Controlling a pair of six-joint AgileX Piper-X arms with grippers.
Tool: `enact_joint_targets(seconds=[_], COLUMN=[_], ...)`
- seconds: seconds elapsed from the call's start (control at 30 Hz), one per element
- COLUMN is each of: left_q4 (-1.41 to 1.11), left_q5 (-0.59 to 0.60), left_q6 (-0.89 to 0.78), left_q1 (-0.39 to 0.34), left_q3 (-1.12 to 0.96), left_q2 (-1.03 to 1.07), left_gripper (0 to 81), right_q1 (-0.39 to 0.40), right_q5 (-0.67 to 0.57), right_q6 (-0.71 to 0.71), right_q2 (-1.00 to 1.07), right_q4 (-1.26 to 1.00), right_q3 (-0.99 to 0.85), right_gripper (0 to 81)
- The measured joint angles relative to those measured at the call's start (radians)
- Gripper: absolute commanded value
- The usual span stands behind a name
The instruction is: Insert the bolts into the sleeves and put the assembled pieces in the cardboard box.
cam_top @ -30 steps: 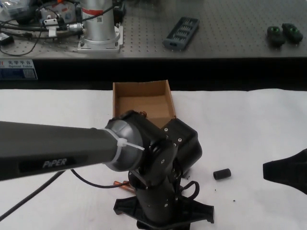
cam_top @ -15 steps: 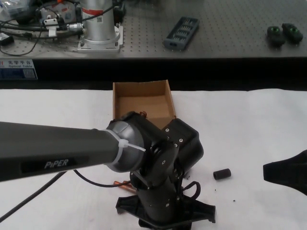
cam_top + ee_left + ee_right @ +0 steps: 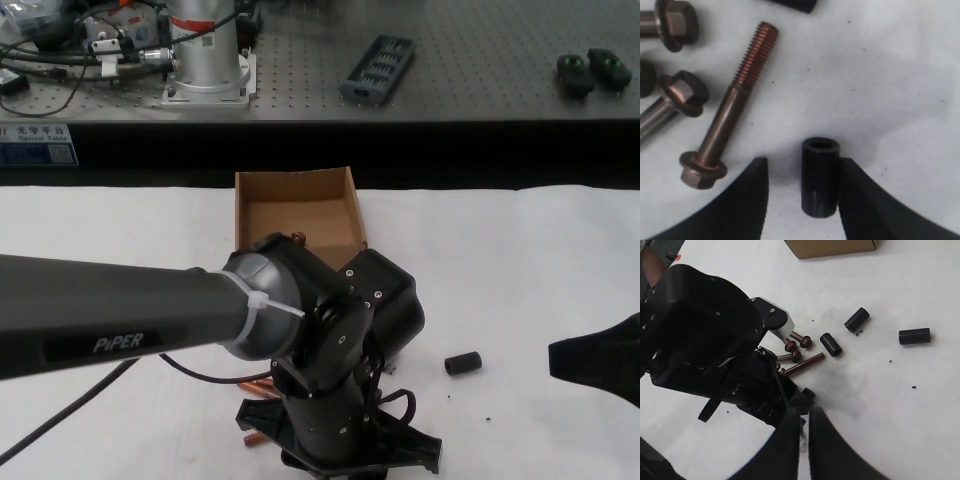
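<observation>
The left gripper (image 3: 801, 169) hangs low over the white bench surface (image 3: 900, 75) on the near side of the cardboard box (image 3: 296, 188). Its fingers are apart with a black sleeve (image 3: 820, 180) between them, touching one finger, and a copper bolt (image 3: 725, 120) just beside. The right gripper (image 3: 804, 437), well apart from the box, has its fingers nearly together, with only a thin slit between.

Your left arm (image 3: 300, 340) hangs low over copper bolts (image 3: 256, 382). The cardboard box (image 3: 297, 215) sits behind it, and one black sleeve (image 3: 462, 362) lies apart to the right.
</observation>
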Motion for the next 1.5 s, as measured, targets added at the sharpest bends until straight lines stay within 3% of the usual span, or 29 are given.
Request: enact_joint_targets(seconds=[0.27, 0.5, 0.73, 0.93, 1.2, 1.4, 1.5], left_q4=[0.014, 0.036, 0.059, 0.076, 0.052, -0.048, -0.058], left_q5=[-0.015, -0.026, -0.024, -0.028, 0.000, 0.009, -0.011], left_q6=[0.065, 0.096, 0.160, 0.217, 0.228, 0.233, 0.276], left_q1=[0.000, 0.000, 0.000, 0.000, 0.006, 0.055, 0.136], left_q3=[0.000, 0.000, -0.007, -0.017, -0.017, -0.013, -0.013], left_q2=[0.000, 0.006, 0.019, 0.023, 0.018, -0.099, -0.240], left_gripper=[29.8, 21.3, 20.7, 1.8, 0.4, 0.4, 0.4], right_q1=[0.000, 0.000, 0.000, 0.000, 0.000, 0.000, 0.000], right_q5=[0.000, 0.000, 0.000, 0.000, 0.000, -0.017, -0.074], right_q6=[0.000, 0.000, 0.000, 0.000, 0.000, 0.007, 0.007], right_q2=[0.000, 0.000, 0.000, 0.000, 0.000, 0.000, 0.028], right_q4=[0.000, 0.000, 0.000, 0.000, 0.000, 0.000, -0.003], right_q3=[0.000, 0.000, 0.000, 0.000, 0.000, 0.012, 0.020], right_gripper=[6.4, 6.4, 6.4, 6.4, 6.4, 6.4, 6.4])
